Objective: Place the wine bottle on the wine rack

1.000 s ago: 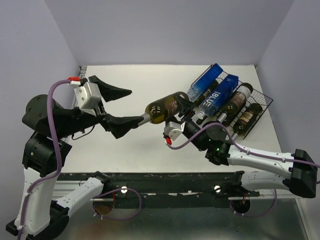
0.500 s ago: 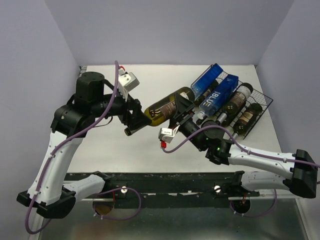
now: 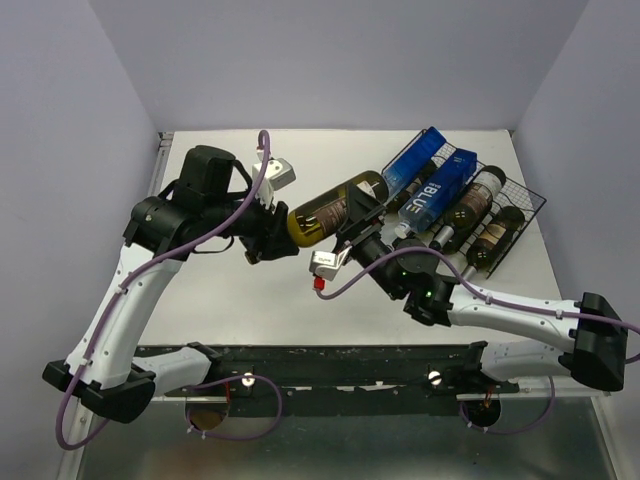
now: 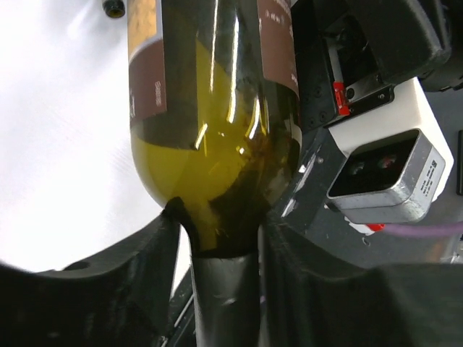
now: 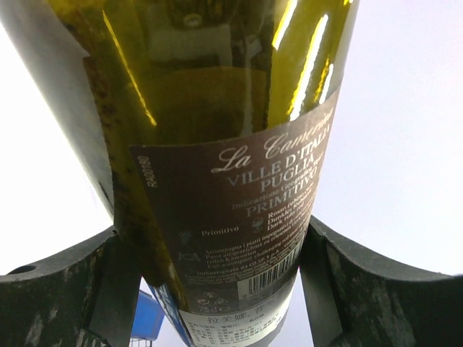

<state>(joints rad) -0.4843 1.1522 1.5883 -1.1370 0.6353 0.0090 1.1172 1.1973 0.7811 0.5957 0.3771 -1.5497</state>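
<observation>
The wine bottle (image 3: 335,210), olive-green glass with a brown label, hangs level above the table, neck pointing left. My right gripper (image 3: 362,215) is shut on its labelled body; in the right wrist view the bottle (image 5: 231,202) fills the gap between both fingers of the gripper (image 5: 217,289). My left gripper (image 3: 283,240) is at the neck end. In the left wrist view the foil-capped neck of the bottle (image 4: 210,108) sits between the fingers of the gripper (image 4: 224,289), which press at the shoulder. The black wire wine rack (image 3: 527,205) lies to the right of the bottle.
The rack holds two blue bottles (image 3: 430,175) and three dark bottles (image 3: 480,205) lying side by side. The right arm's wrist camera block (image 4: 383,166) sits close beside the bottle. Lilac walls enclose the white table on three sides.
My left arm swung in from the left, turned its wrist and closed its wide-open jaws round the bottle's neck. The right gripper kept its hold and the bottle stayed nearly in place.
</observation>
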